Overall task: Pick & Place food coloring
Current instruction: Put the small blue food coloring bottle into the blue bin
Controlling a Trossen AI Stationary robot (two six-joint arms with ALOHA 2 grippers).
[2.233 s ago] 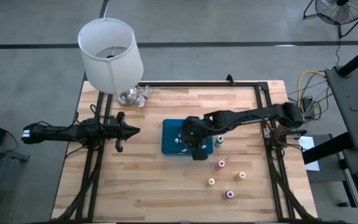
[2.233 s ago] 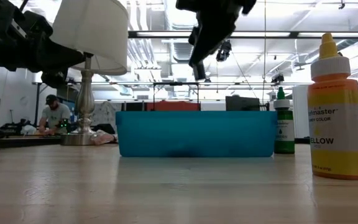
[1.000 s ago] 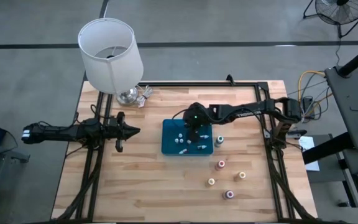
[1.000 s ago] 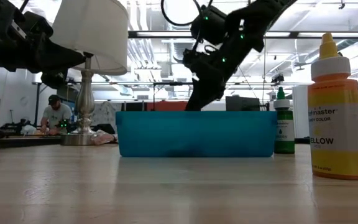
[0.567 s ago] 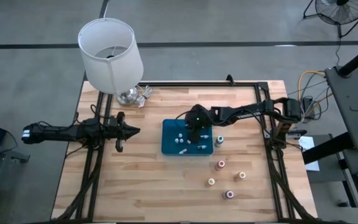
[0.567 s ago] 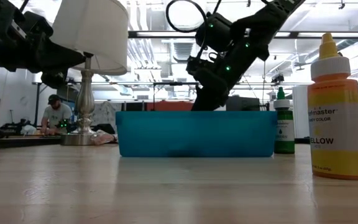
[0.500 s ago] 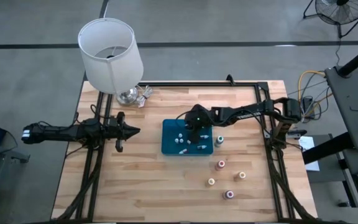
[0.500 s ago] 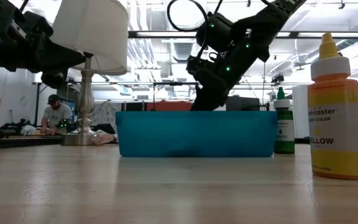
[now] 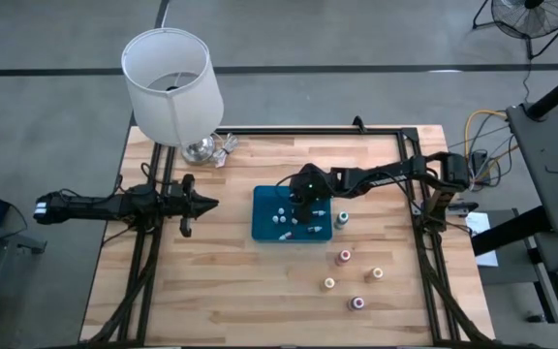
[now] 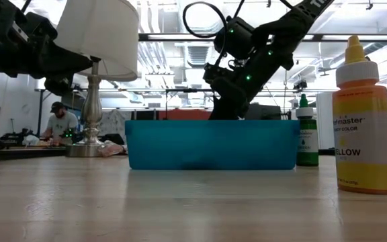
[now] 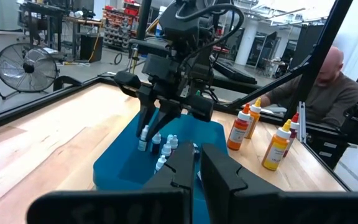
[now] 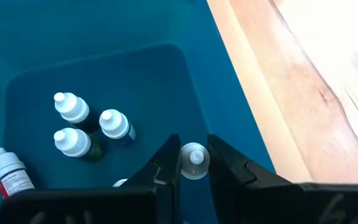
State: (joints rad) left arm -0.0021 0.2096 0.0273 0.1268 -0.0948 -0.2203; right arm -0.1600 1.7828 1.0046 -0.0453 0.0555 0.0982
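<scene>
A blue tray (image 9: pixel 264 225) stands mid-table with several small white-capped bottles (image 12: pixel 72 107) upright on its floor. My right gripper (image 9: pixel 302 205) reaches down into the tray from its far right side, shut on one more small white-capped bottle (image 12: pixel 193 158). Food coloring bottles with coloured tops stand on the wood right of the tray: green (image 9: pixel 343 219), pink (image 9: pixel 345 257), orange (image 9: pixel 377 273) and yellow (image 9: pixel 329 283). My left gripper (image 9: pixel 201 204) is shut and waits level at the table's left side, touching nothing. My right gripper pinches the small bottle's white cap (image 12: pixel 194 155) between its two fingers (image 12: pixel 166 163). The fingers slant down from the tray's far right side. The bottle stands upright in the hold; whether its base rests on the tray floor does not show.
A lamp with a white shade (image 9: pixel 170 82) stands at the far left corner on a silver base (image 9: pixel 200 148). A purple-topped bottle (image 9: pixel 356 303) stands near the front right. In the low view the yellow bottle (image 10: pixel 363 121) is close by; people show beyond the table.
My right gripper has come down from above into the blue tray, staying shut on the small bottle. The bottles in the tray and on the wood have kept their places.
</scene>
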